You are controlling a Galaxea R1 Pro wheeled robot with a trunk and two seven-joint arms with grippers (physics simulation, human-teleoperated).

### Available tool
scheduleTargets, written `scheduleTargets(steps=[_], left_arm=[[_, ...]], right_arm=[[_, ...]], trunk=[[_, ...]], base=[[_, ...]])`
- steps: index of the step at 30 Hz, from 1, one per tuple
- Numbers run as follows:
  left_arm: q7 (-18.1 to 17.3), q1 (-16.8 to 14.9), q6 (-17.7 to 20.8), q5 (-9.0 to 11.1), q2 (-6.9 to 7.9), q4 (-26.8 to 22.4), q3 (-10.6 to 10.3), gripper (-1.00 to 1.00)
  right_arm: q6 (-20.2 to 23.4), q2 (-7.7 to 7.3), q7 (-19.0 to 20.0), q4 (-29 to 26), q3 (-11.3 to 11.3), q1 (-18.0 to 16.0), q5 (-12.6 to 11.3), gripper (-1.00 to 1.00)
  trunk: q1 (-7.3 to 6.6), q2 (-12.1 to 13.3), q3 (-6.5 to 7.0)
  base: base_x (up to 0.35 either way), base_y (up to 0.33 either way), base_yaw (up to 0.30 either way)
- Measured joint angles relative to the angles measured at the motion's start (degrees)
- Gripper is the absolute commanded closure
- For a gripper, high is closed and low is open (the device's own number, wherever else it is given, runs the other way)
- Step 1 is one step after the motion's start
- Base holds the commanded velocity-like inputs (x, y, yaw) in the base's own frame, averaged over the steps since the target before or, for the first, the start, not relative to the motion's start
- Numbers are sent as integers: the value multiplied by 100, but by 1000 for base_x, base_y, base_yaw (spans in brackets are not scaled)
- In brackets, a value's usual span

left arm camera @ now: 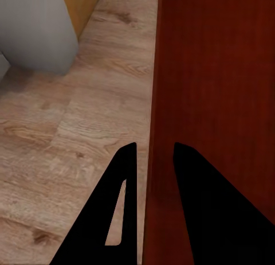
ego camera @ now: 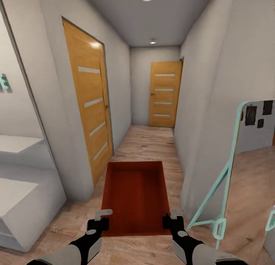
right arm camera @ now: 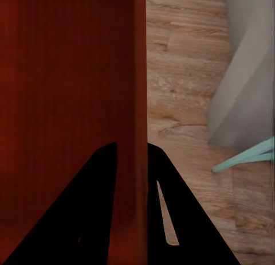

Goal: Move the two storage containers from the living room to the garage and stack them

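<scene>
One orange-red storage container (ego camera: 135, 196) hangs open side up in front of me, carried between both arms over a narrow hallway's wood-plank floor (ego camera: 149, 142). My left gripper (ego camera: 100, 219) is shut on the container's left wall near its front corner. The left wrist view shows that wall (left arm camera: 217, 104) pinched between the dark fingers of the left gripper (left arm camera: 154, 145). My right gripper (ego camera: 172, 219) is shut on the right wall. In the right wrist view the container (right arm camera: 63, 76) has one finger of the right gripper (right arm camera: 132, 144) on each side of that wall. The bin's inside looks empty.
A wooden panel door (ego camera: 89, 100) stands in the left wall and another door (ego camera: 164, 93) closes the hallway's far end. A mint-framed mirror (ego camera: 244, 161) leans at the right wall corner. A white bench or shelf unit (ego camera: 23, 196) juts out at the left.
</scene>
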Motion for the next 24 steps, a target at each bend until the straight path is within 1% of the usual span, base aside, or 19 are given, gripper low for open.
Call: scheduleTargets(steps=[5,7,24], left_arm=[[-1,2,-1,0,0,1,4,100],[-2,1,-2,0,1,1,3,100],[7,2,-5,-9,-4,6,12,100]], right_arm=[[3,0,0,0,3,0,-1,100],[2,0,0,1,4,0,-2,100],[7,-2,3,0,-8,-1,16,100]], trunk=[[0,0,0],[0,0,0],[0,0,0]], base=[[316,187,-275],[316,187,-149],[316,179,-12]])
